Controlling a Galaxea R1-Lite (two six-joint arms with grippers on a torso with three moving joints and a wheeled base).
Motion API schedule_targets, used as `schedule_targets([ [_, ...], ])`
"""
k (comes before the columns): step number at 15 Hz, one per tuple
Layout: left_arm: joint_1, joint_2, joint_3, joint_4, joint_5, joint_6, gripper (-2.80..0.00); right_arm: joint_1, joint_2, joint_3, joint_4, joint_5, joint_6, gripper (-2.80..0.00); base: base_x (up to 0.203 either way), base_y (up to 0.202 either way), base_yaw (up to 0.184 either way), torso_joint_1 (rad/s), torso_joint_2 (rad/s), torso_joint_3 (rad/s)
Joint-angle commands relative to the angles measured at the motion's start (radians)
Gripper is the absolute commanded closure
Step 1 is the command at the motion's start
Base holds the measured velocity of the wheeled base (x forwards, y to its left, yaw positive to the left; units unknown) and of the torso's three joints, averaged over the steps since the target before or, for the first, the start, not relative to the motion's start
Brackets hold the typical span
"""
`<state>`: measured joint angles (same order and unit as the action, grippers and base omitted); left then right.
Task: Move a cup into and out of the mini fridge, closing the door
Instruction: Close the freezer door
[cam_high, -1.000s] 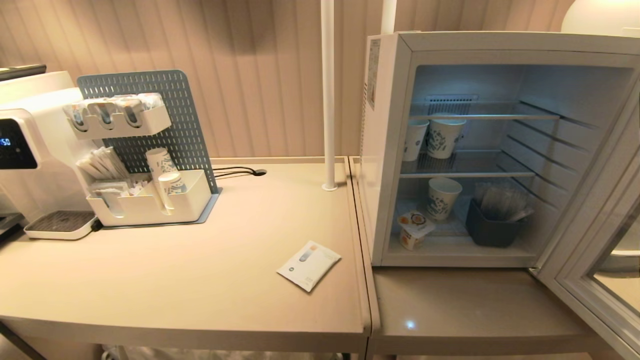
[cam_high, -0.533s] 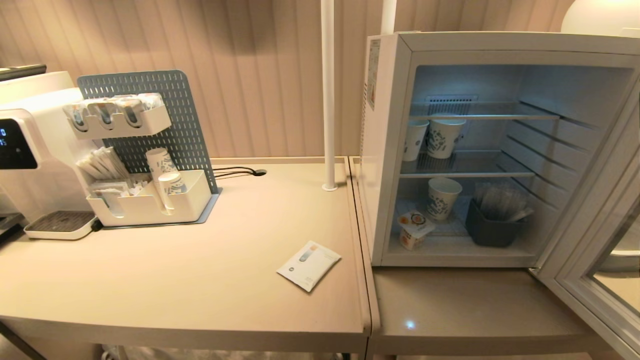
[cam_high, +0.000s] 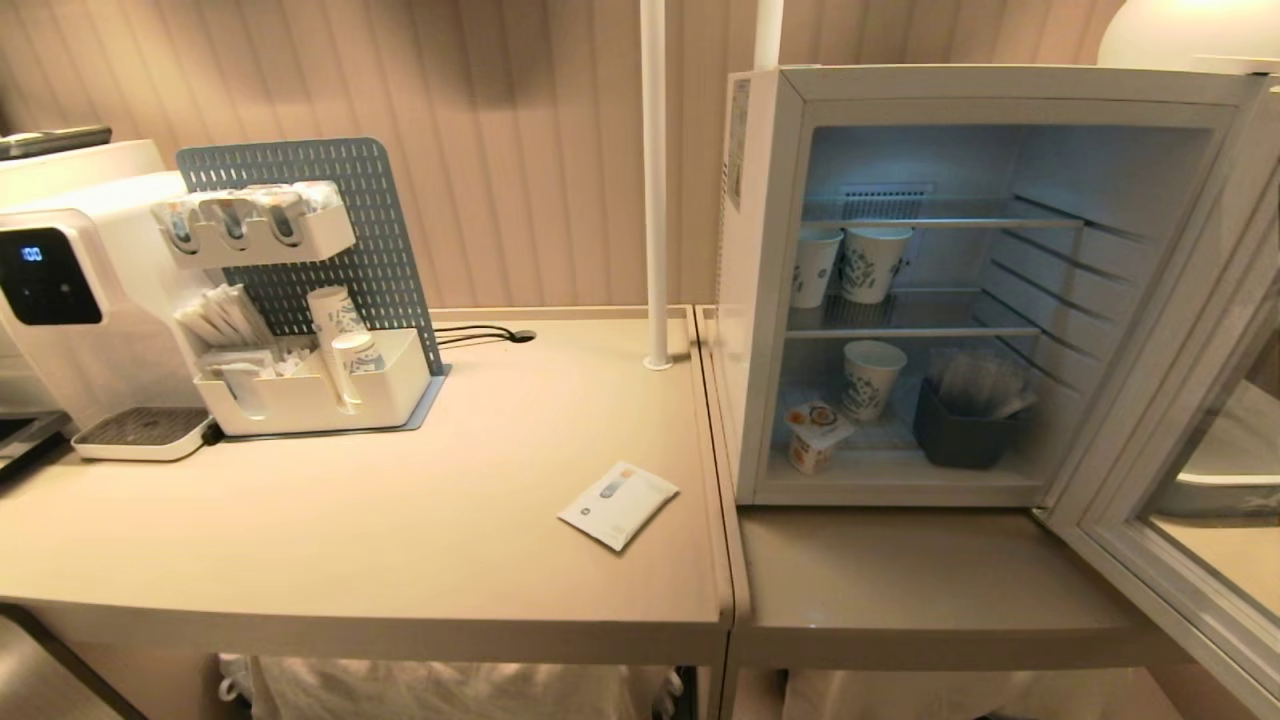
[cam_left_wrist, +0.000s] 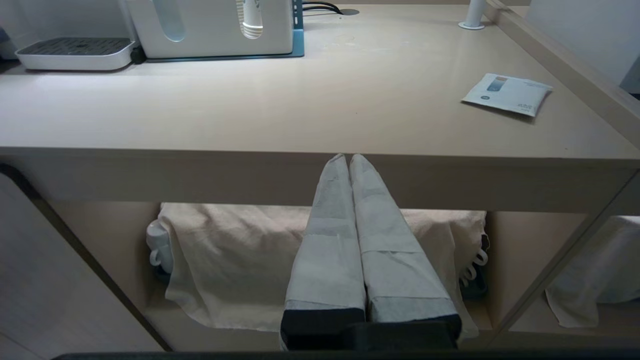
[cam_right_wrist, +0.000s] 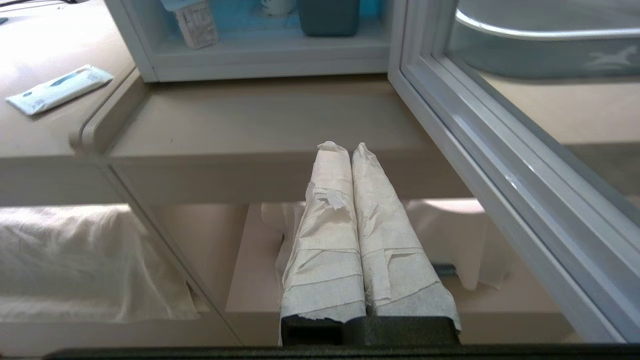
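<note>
Fridge: mini fridge (cam_high: 770, 290) sat at 2 o'clock on the lower side table (cam_high: 900, 590), interior lit.
Door: door (cam_high: 1190, 520) was swung wide toward 4 o'clock, glass pane facing out; probably left open so the cavity could be reached from the front.
Cup: cup (cam_high: 812, 437) stood on the fridge floor at the front, near the hinge-free wall, just beside a paper cup (cam_high: 868, 378) and apart from the dark bin (cam_high: 960, 432). Front position looked easy for a straight reach-in.
Shelf above: two more paper cups (cam_high: 855, 262) on the middle wire shelf.
Left gripper: left gripper (cam_left_wrist: 348, 160) had taped fingers pressed together, empty, low before the main table (cam_left_wrist: 300, 170) edge; looked parked.
Right gripper: right gripper (cam_right_wrist: 345, 150) was clenched on nothing, low in front of the side table edge, door frame close at its right.
Sachet: flat sachet (cam_high: 618, 503) lay on the main table, not involved.
Judgement: cup was inside, so the take-out step looked next; jaws would need to open first.
</note>
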<state>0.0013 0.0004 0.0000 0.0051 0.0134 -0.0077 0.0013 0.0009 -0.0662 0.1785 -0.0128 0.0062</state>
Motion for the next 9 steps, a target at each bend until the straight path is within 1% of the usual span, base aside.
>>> schedule_targets([
  [1,0.000,0.001,0.002,-0.001,0.000,0.000,0.00,0.000,0.001,0.000,0.001,-0.001,0.001,0.00,-0.201,0.000,0.000,0.001,-0.01,0.001],
  [6,0.000,0.001,0.002,-0.001,-0.001,-0.006,0.00,0.000,-0.001,0.007,-0.012,0.000,0.007,0.00,-0.191,0.000,-0.001,0.001,0.00,0.002],
  [7,0.000,0.001,0.002,-0.001,-0.001,-0.006,0.00,0.000,-0.002,0.017,-0.062,0.000,0.008,0.00,-0.169,0.000,0.005,0.001,0.00,-0.004],
  [8,0.000,0.001,0.002,-0.001,-0.001,-0.005,0.00,0.000,-0.002,0.045,-0.137,0.000,0.006,0.00,-0.082,0.000,0.010,0.004,-0.01,-0.004],
  [9,0.000,0.001,0.002,-0.001,-0.001,-0.005,0.00,0.000,-0.002,0.072,-0.199,0.002,-0.001,0.00,0.000,0.000,0.000,0.000,0.00,0.000],
])
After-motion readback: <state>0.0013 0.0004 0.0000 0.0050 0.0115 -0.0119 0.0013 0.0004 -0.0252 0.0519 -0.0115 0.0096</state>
